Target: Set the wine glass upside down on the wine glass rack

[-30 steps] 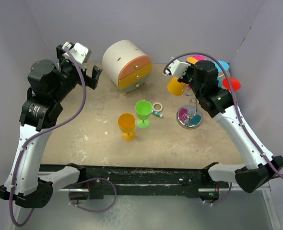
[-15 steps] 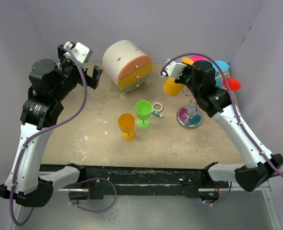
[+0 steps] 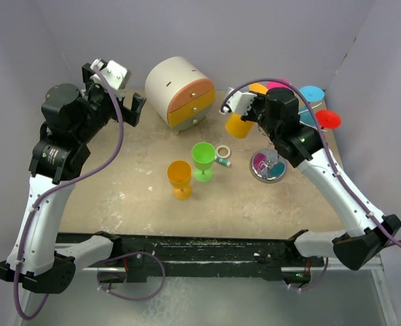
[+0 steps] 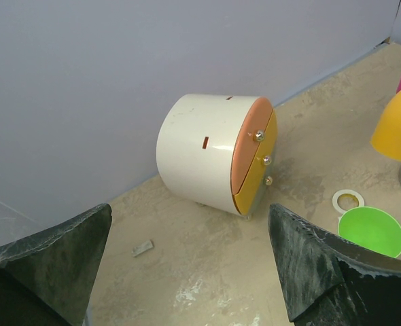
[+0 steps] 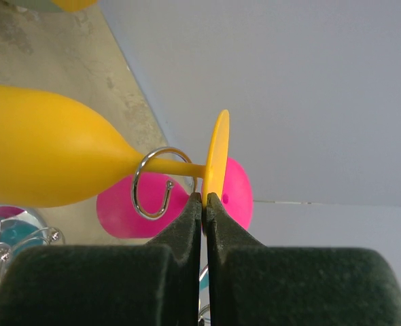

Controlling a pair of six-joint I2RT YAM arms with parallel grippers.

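The wine glass [image 5: 51, 149] you are after is the yellow one, and your right gripper [image 5: 205, 201] has it: the two fingers are pressed nearly together on the thin edge of its round foot. In your right wrist view the glass lies on its side, its long axis running across the frame, bowl to the left, stem in the middle, foot on the right at the fingertips. From above, the foot sits toward the back wall and the bowl points forward and left, held in the air above the table [image 3: 119, 197], up beside the top of the rack [image 3: 268, 168]. One wire ring of the rack crosses the stem just beside the foot; you cannot tell from these views whether the stem passes through the ring or only in front of it. A pink glass [image 5: 233, 197] shows behind the foot.

Your left gripper [image 4: 190, 224] is spread wide and holds nothing, facing the round drawer chest [image 4: 211, 153]. A green glass [image 3: 202, 159] and an orange glass [image 3: 180, 178] stand upright mid-table, close together, with a roll of tape [image 3: 223, 151] just beside the green one.
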